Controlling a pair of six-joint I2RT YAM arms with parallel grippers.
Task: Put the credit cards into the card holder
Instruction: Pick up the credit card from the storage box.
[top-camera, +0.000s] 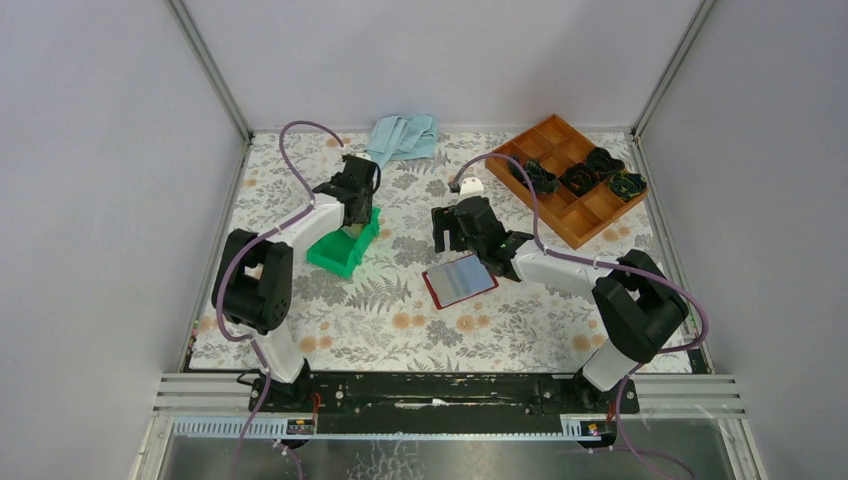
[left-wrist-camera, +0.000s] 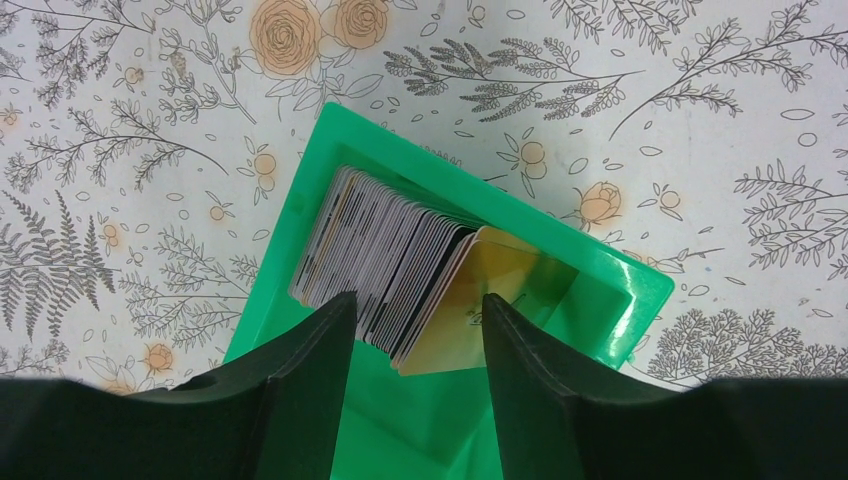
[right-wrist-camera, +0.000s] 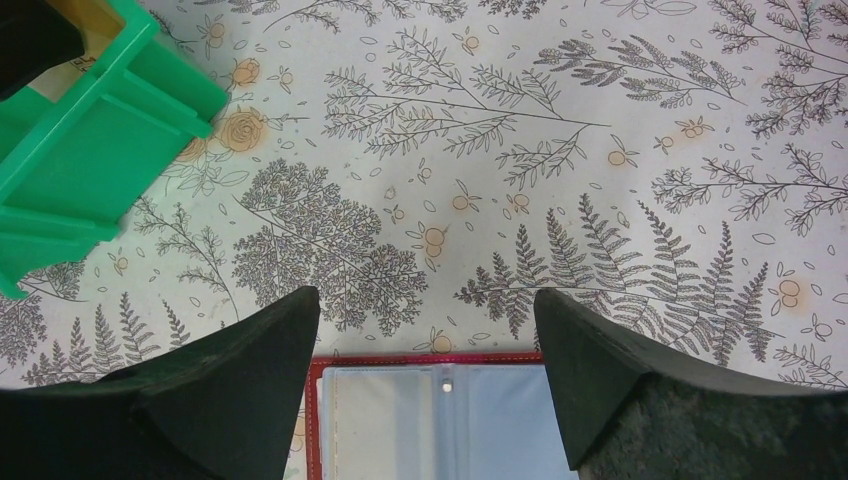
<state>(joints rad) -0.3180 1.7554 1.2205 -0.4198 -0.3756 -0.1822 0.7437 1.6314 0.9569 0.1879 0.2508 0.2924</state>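
The credit cards (left-wrist-camera: 400, 270) stand on edge as a packed stack in a green bin (left-wrist-camera: 610, 300), with a gold card (left-wrist-camera: 490, 290) at the front. My left gripper (left-wrist-camera: 418, 296) hangs over the bin, its jaws apart on either side of the stack's near corner, and no card is lifted. In the top view the left gripper (top-camera: 355, 212) is above that bin (top-camera: 340, 252). The card holder (top-camera: 460, 280) lies open flat, pale blue-grey inside with a red border. My right gripper (right-wrist-camera: 425, 292) is open just above the card holder's (right-wrist-camera: 430, 420) far edge, holding nothing.
An orange compartment tray (top-camera: 560, 215) with dark bundles sits at the back right. A blue cloth (top-camera: 403, 135) lies at the back centre. The green bin's corner (right-wrist-camera: 80, 150) shows at the left of the right wrist view. Frame walls enclose the floral table.
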